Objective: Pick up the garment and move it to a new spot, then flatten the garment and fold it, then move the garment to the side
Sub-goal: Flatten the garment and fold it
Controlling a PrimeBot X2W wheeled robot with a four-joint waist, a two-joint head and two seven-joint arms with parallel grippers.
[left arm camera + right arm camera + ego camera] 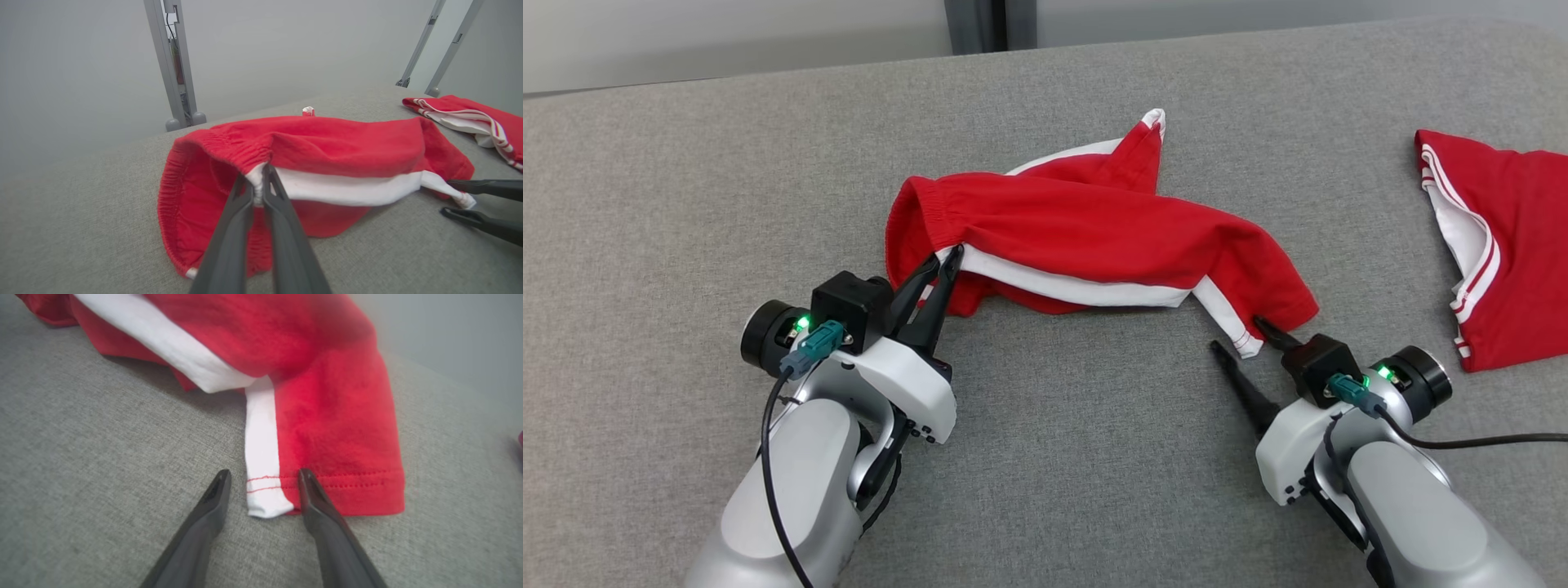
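**Near to far.** At lower left, the left tool (pixel 952 253) is clamped on the waistband end of the white side stripe of the red shorts (pixel 1094 229). At lower right, the right tool (pixel 1237 335) stands open, its fingers straddling the stripe's hem corner. The shorts lie crumpled at mid-frame on the grey tabletop (pixel 1054 457). We judge them light, limp and apt to sag, so they are best taken by hems and seams. A second red garment (pixel 1511 245) lies at far right.

the garment (pixel 1094 233) lies left of another cloth (pixel 1519 245).
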